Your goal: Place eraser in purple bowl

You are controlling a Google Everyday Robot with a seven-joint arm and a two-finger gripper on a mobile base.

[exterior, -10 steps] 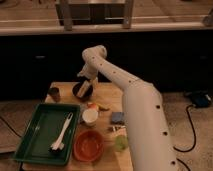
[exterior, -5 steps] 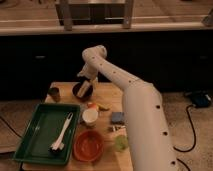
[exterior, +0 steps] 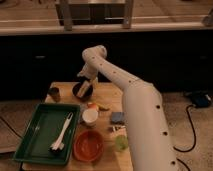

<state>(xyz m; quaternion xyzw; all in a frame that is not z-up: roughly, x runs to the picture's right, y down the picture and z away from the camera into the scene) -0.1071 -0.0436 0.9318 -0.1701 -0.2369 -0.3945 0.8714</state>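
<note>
The purple bowl [exterior: 80, 92] is small, round and nearly black, and stands at the back of the wooden table [exterior: 107, 92]. My gripper [exterior: 85, 84] reaches down from the white arm [exterior: 125, 90] and hangs right over the bowl's right side. A small pale piece [exterior: 85, 89] shows at the gripper's tip just above the bowl. It may be the eraser, but I cannot tell for sure.
A dark can [exterior: 54, 94] stands left of the bowl. A green tray [exterior: 35, 135] holds a white utensil [exterior: 61, 134]. A white cup [exterior: 90, 116], an orange bowl [exterior: 89, 145], a blue-grey sponge [exterior: 118, 118] and a green object [exterior: 121, 143] lie nearer the front.
</note>
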